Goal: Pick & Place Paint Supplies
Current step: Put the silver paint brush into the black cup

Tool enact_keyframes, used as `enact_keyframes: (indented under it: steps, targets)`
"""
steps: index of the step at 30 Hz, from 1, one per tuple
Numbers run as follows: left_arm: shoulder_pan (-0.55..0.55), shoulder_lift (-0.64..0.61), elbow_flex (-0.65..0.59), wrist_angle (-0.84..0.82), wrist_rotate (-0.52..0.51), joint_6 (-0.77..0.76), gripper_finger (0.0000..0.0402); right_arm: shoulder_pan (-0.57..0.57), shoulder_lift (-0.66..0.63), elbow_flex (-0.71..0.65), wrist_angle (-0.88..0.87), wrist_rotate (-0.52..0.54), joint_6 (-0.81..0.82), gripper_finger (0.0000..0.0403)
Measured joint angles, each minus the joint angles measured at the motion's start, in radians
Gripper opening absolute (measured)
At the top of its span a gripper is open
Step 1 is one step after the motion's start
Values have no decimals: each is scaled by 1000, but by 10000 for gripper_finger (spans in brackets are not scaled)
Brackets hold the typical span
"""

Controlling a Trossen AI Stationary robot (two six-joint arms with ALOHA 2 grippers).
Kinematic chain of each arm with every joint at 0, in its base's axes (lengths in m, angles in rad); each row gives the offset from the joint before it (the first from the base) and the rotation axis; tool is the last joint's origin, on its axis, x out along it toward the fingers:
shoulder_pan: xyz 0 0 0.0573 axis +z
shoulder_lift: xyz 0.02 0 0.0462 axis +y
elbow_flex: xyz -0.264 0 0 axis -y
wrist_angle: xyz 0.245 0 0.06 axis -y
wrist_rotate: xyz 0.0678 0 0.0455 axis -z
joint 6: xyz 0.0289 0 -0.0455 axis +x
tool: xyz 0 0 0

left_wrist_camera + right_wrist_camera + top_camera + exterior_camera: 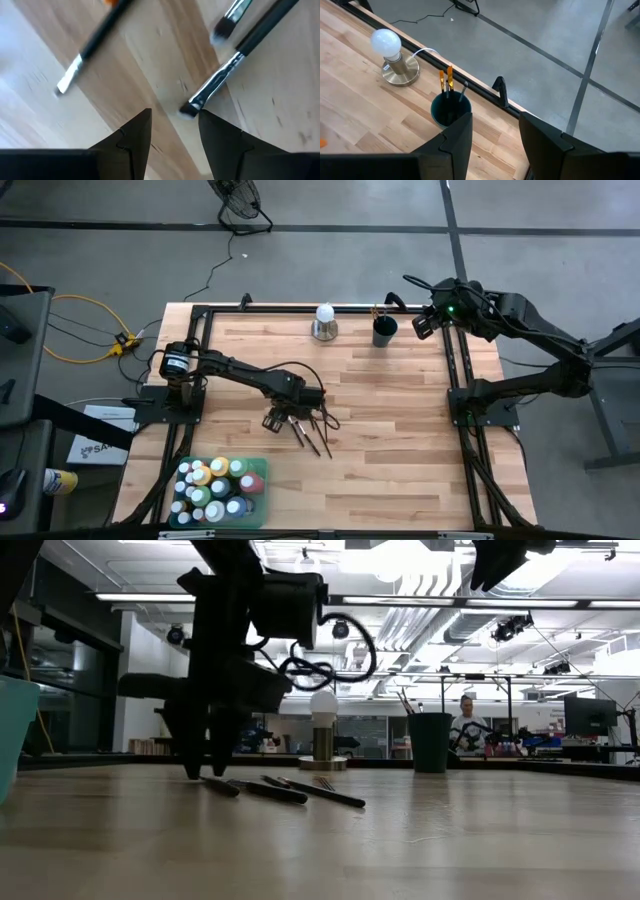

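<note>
Three brushes (312, 432) lie under my spread left claw (276, 420), so I should drop straight onto one.

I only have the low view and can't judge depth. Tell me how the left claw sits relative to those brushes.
Observer: In the left wrist view the left claw is open with nothing between its fingers. One brush lies on the table with its bristle tip just ahead of the gap.
Operator: Give me the bottles' location.
Observer: The high view shows the paint bottles packed in a teal bin at the left end of the table edge nearest your camera.
Operator: Now report the right arm.
Observer: The right claw hovers open by the dark cup at the far edge. Orange-bristled brushes stand in the cup.
</note>
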Motion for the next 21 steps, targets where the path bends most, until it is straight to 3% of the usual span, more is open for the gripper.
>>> enact_keyframes:
  steps: [12,21]
  targets:
    - [-1,0,1,48,57,335,158,0,0,0,0,0,0,155]
    - [-1,0,2,83,56,378,158,0,0,0,0,-3,0,155]
